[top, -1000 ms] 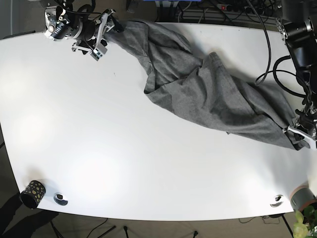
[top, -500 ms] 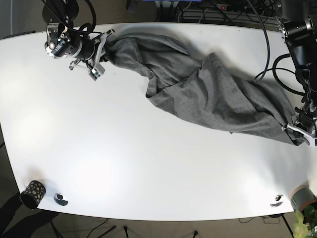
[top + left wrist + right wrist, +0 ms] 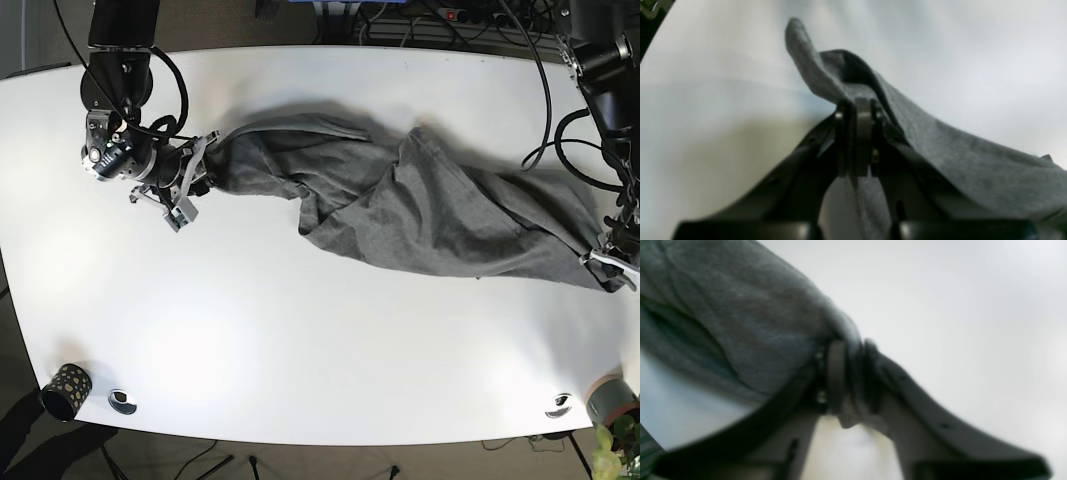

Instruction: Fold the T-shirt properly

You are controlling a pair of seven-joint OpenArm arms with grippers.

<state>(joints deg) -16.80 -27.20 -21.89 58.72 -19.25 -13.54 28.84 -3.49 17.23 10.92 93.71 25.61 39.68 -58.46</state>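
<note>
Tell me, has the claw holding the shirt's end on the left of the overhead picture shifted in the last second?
Yes. The right claw, shut on the T-shirt, moved away from the table's far edge, toward the camera.

- We note the right arm (image 3: pixel 125 150), upper left of the base view: black links, silver-grey wrist housing, looping black cables.
- Left arm (image 3: pixel 610 90), upper right: black, cabled.
- Wrist views: dark matte fingers (image 3: pixel 840 140).

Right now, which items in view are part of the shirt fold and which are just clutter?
In the job:
- T-shirt, grey, stretched across the table
- right gripper, jaws clamped on one end
- left gripper, jaws clamped on the other end

Lying about:
- patterned cup, near table corner
- grey pot
- cables
</note>
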